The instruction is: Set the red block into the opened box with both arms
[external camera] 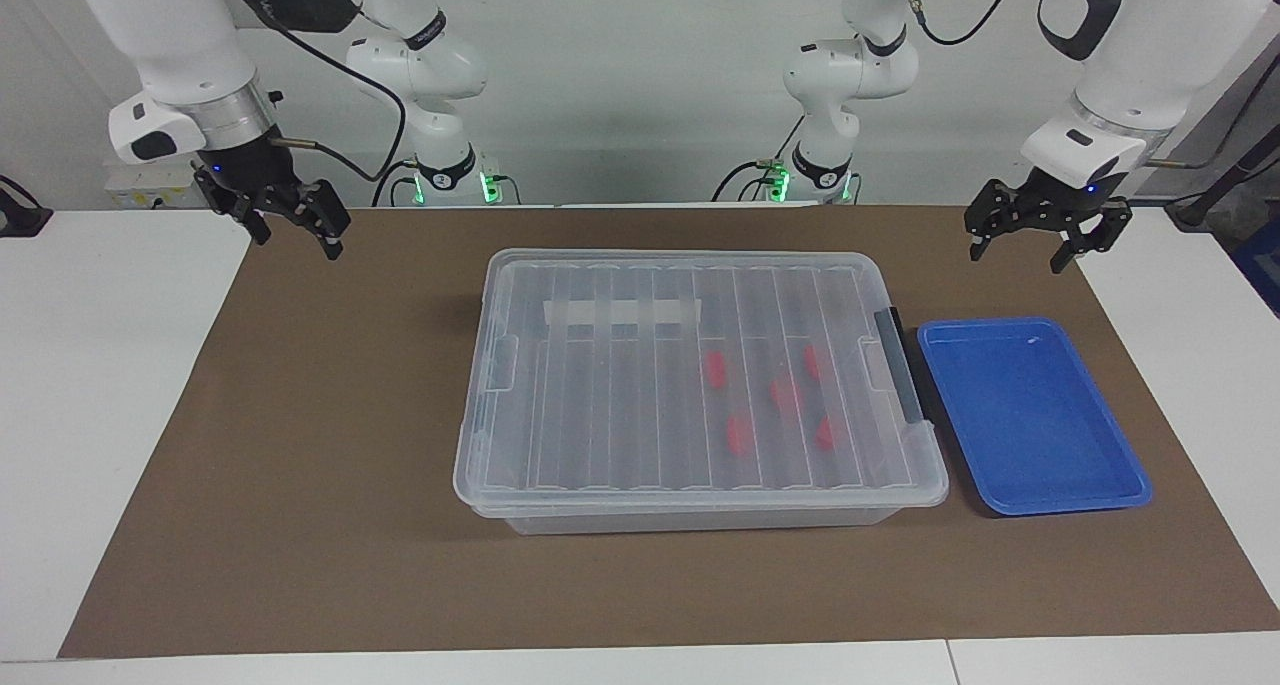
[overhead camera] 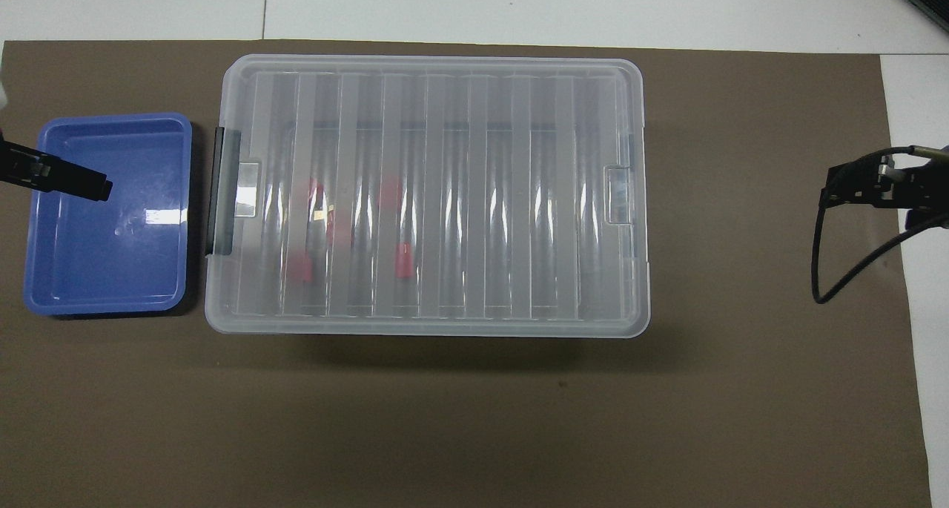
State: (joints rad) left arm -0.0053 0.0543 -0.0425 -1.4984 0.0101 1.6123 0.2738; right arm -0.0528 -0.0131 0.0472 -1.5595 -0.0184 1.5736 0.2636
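Looks done: red blocks (external camera: pixel 738 432) sit inside lidded box (external camera: pixel 480 435); left gripper (external camera: pixel 1035 233) & right gripper (external camera: pixel 290 227) both open, empty, raised. Next: nothing but parking.

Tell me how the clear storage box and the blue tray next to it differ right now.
The clear storage box is large and deep, while the blue tray is smaller and shallow. The box is see-through with a ribbed lid on it; the tray is solid blue and open on top. Five red blocks lie inside the box, whereas the tray holds nothing. Both are rectangular plastic containers resting side by side on the brown mat.
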